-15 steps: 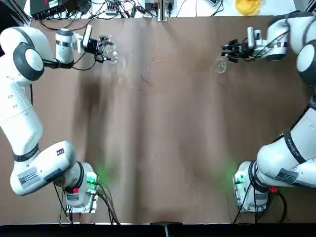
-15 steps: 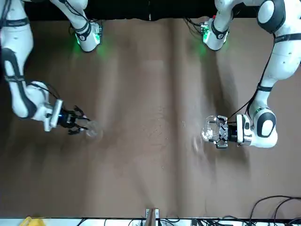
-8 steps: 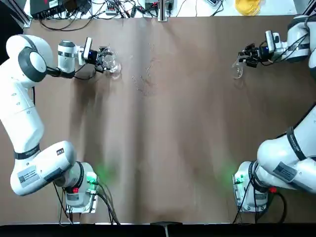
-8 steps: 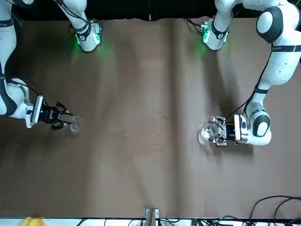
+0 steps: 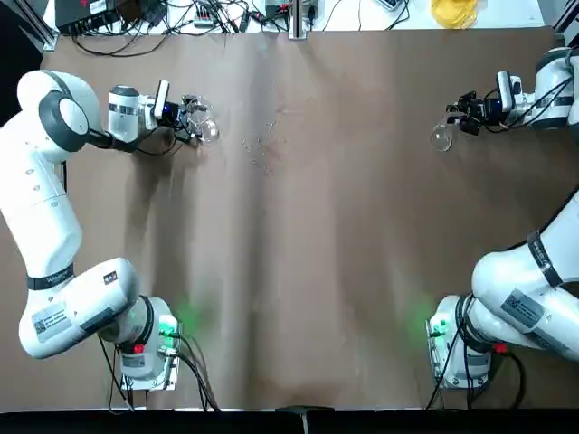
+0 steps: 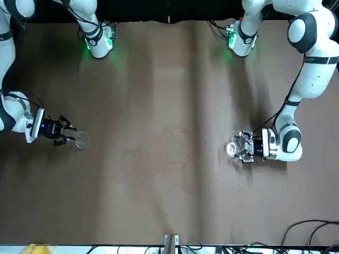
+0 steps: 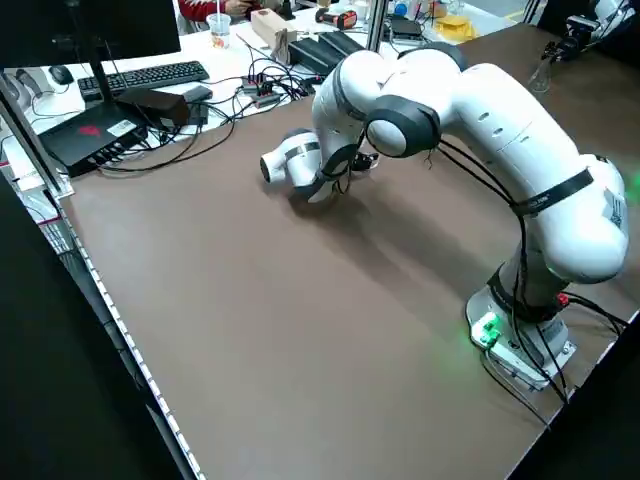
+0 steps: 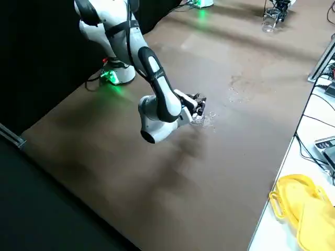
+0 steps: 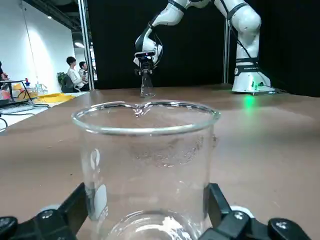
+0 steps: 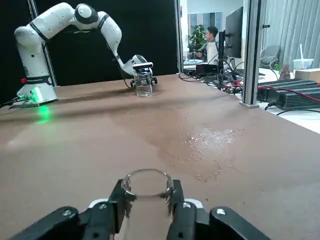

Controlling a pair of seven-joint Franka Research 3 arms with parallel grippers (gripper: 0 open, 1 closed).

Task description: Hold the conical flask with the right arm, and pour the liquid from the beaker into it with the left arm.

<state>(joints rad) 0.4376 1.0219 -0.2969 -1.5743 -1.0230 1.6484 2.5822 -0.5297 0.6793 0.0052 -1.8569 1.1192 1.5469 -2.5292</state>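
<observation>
The beaker (image 5: 204, 129) is a clear straight-sided glass at the far left of the table. My left gripper (image 5: 192, 120) is shut on it, a finger on each side (image 9: 147, 165). The conical flask (image 5: 441, 138) is a faint narrow-necked glass at the far right. My right gripper (image 5: 460, 117) is shut on its neck (image 10: 147, 187). In the front view the flask (image 6: 81, 140) is at the left and the beaker (image 6: 232, 149) at the right, far apart. Both glasses are upright and low at the table. I cannot make out the liquid level in the beaker.
A wet, smeared patch (image 5: 262, 145) marks the brown table between the two glasses. Cables and electronics (image 5: 136, 14) line the far edge, with a yellow object (image 5: 452, 11) behind the right corner. People sit in the room beyond the table.
My right gripper has carried the flask farther right, toward the table's right edge. My left gripper has shifted the beaker a little nearer the robot's side.
</observation>
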